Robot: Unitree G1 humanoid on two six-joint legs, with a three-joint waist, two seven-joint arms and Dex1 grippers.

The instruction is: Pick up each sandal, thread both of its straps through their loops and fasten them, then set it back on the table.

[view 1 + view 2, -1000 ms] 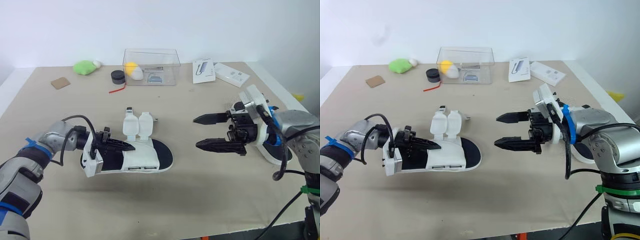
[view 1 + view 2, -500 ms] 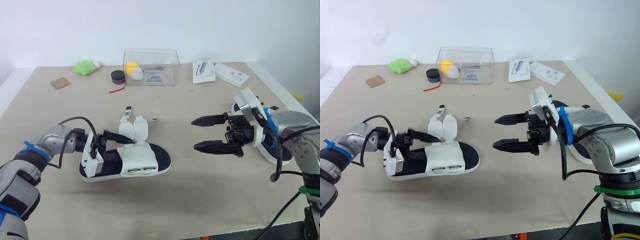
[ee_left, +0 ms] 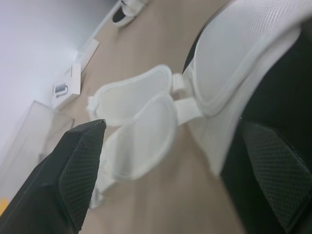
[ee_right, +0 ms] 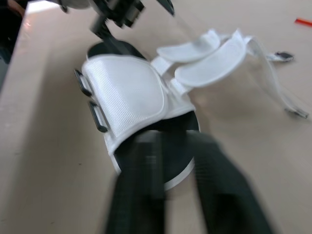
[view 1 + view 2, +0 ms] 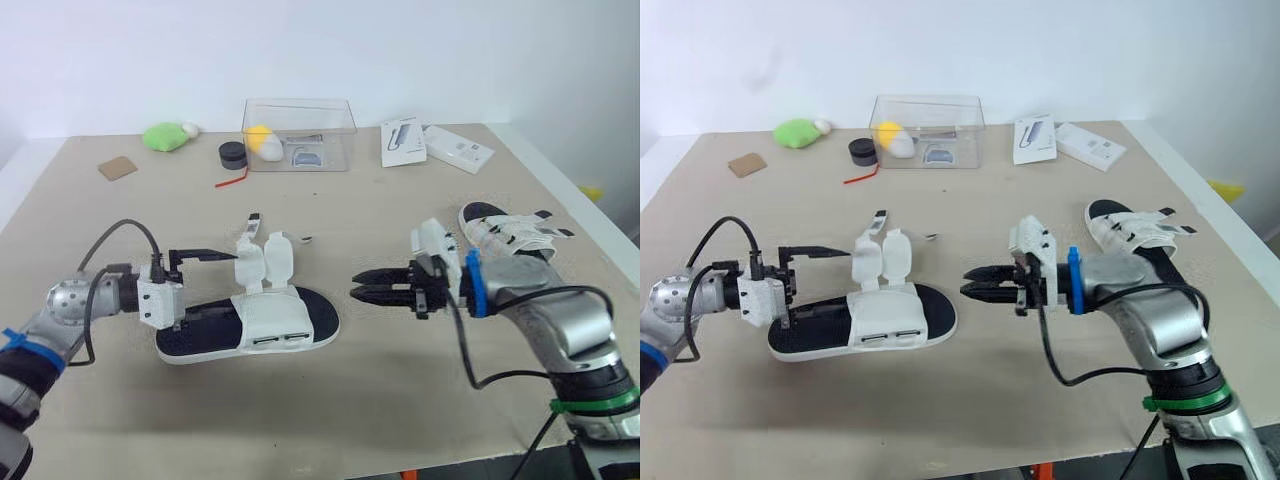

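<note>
The sandal (image 5: 268,322) lies flat on the bench (image 5: 120,225), in front of you and a little to the left. Your left fingers (image 5: 205,253) are at its heel and stand wide apart. One seems to rest on the black footbed and the other is up in the air, so they clamp nothing. I think this position only steadies the heel.

Both straps (image 5: 264,262) stand up on the far side of the sandal. The loops (image 5: 276,340) are on the near side, so each strap has to come over the top to reach them.

Your right fingers (image 5: 990,270) point at the toe from the right, near it but not touching. There is only a narrow gap between them, and they hold nothing. This looks like a good line to take the toe, or to reach a strap.

The other sandal (image 5: 500,228) waits on the bench behind your right arm. Whether its straps are fastened, I cannot tell.
</note>
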